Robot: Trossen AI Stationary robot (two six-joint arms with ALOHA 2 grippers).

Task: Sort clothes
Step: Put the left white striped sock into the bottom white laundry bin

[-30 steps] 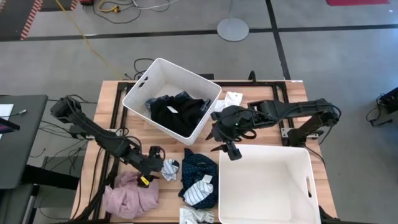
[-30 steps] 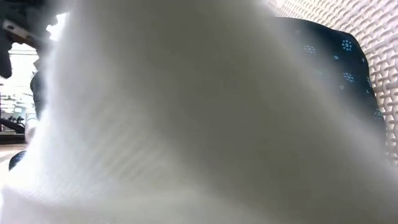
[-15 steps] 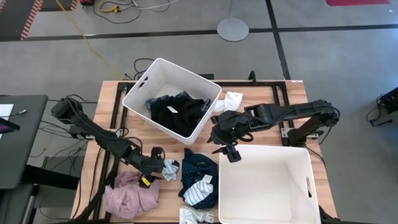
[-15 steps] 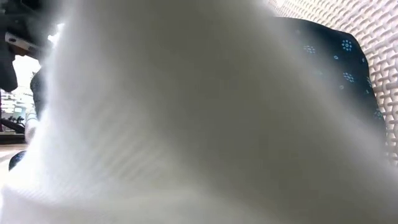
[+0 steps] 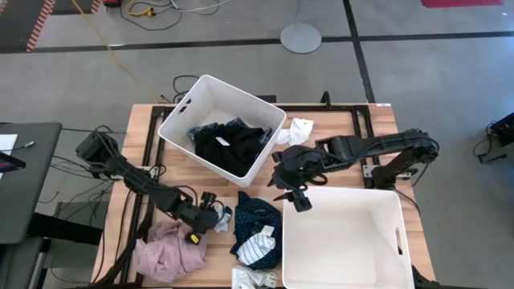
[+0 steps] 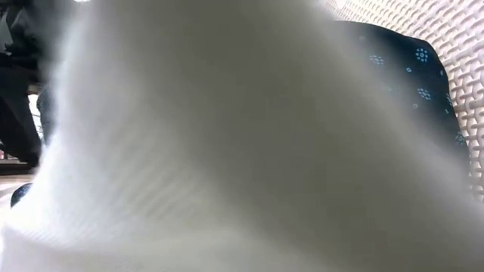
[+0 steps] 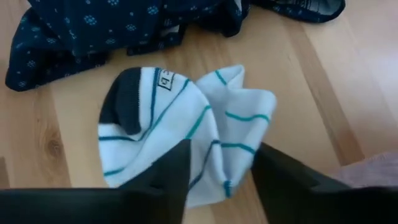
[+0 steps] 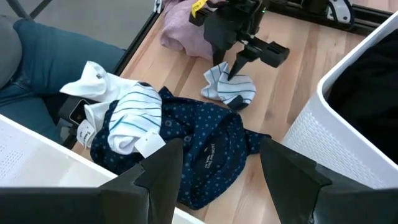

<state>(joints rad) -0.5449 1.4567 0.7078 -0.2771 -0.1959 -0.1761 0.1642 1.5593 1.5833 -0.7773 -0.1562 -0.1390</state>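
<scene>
Teal-striped white sock (image 7: pixel 186 124) lies right under my left claw (image 7: pixel 221 152): I'm down on the near-left of the table (image 5: pixel 144 120), and the sock's bunched edge sits in my gap. Whether I have a bite on it or am loose I cannot tell. The sock lies just right of the left claw in the scene, flat on bare wood and crumpled. Its longer side seems to run crosswise to my reach, so this end fold is the part to pinch. Just right of it, apart from it, is the navy dotted garment (image 5: pixel 255 215), with a white striped piece (image 5: pixel 259 245) on its near end. The pink garment (image 5: pixel 169 249) is heaped just near-left of my left claw. My right claw (image 5: pixel 293 197) hovers farther right, past the navy piece, at the far-left corner of the near-right white bin (image 5: pixel 397 201). It is released, nothing between the fingers. The left arm is clearly the nearer one to the sock, so my guess is the pick stays on the left. The far-left bin (image 5: pixel 181 128) holds a black garment (image 5: pixel 225 144). A small white piece (image 5: pixel 301 127) lies beside that bin on its right. White fabric pressed against the lens blocks almost all of the low view.
</scene>
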